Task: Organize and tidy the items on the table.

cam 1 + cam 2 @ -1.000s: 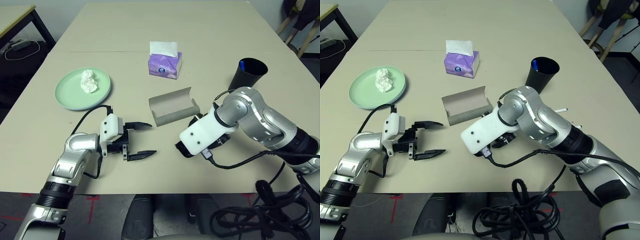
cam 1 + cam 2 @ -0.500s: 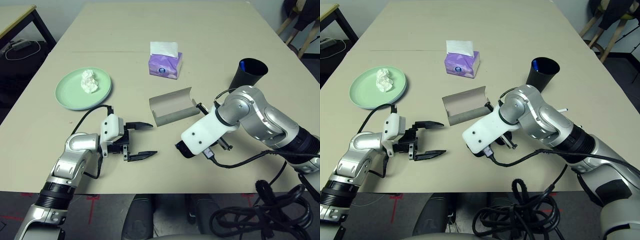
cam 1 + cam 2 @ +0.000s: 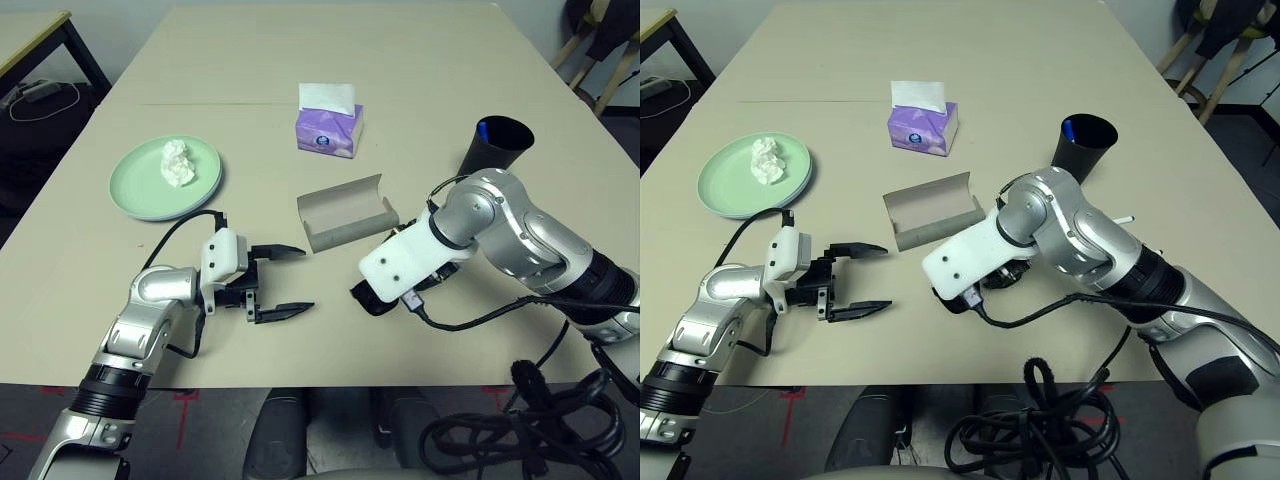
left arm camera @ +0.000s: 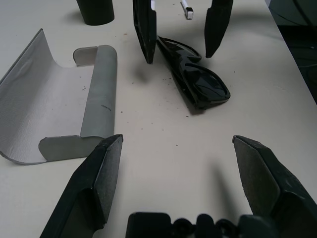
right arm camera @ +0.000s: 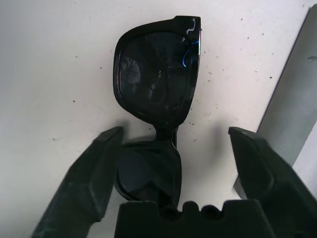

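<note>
Left eye view: one pale green round plate [image 3: 165, 178] holding one crumpled white tissue wad [image 3: 178, 162], one purple tissue box [image 3: 329, 130], one open grey oblong glasses case [image 3: 346, 213] and one black cup [image 3: 495, 146] with a blue pen [image 3: 484, 129] inside stand on the smooth beige worktop [image 3: 400, 60]. One pair of black sunglasses [image 5: 157, 94] lies folded on the worktop just beside the case, directly beneath the right end effector [image 5: 173, 163]; in the left wrist view their long axis runs diagonally to the case's. The case's long axis runs across the worktop, slightly tilted, with its open side facing up. The right arm bends inward, its end effector pointing steeply down, fingers spread wide on either side of the sunglasses without touching them. The left end effector [image 3: 280, 281] rests low, pointing right toward the case, fingers apart and holding nothing.
</note>
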### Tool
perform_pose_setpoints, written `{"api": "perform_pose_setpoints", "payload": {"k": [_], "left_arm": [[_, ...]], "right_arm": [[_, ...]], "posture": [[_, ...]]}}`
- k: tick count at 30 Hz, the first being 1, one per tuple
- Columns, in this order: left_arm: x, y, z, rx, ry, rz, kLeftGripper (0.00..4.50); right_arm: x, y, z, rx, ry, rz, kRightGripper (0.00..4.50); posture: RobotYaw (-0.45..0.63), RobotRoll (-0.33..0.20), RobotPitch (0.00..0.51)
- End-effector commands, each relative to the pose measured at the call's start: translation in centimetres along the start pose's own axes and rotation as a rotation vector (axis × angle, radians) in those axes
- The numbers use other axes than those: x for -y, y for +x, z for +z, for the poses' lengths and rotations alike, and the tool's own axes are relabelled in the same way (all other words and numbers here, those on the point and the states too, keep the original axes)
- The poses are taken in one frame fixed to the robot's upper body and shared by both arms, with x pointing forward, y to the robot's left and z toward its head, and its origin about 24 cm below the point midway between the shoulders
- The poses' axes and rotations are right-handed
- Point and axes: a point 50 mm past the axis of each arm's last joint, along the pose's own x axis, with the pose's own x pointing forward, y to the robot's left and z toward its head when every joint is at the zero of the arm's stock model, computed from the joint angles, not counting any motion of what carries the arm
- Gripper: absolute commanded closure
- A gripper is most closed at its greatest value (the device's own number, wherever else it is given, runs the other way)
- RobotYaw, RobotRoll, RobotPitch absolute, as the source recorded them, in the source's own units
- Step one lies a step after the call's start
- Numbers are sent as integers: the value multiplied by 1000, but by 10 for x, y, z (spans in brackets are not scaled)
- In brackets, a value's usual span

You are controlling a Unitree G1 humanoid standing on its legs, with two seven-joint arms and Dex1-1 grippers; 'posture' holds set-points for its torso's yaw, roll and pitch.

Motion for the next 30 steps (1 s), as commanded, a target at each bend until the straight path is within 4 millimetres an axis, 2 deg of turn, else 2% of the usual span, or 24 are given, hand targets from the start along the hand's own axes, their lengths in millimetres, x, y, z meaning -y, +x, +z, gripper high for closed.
{"api": "perform_pose_setpoints", "payload": {"k": [1, 28, 30], "left_arm": [[2, 3, 0, -15, 6, -17, 0], [5, 3, -1, -20, 5, -16, 0], [5, 3, -1, -21, 5, -16, 0]], "right_arm": [[-1, -1, 4, 12, -9, 5, 35], [-7, 11, -5, -31, -18, 61, 35], [-8, 12, -5, -31, -14, 63, 396]], "posture": [[136, 0, 147], [140, 0, 147], [140, 0, 147]]}}
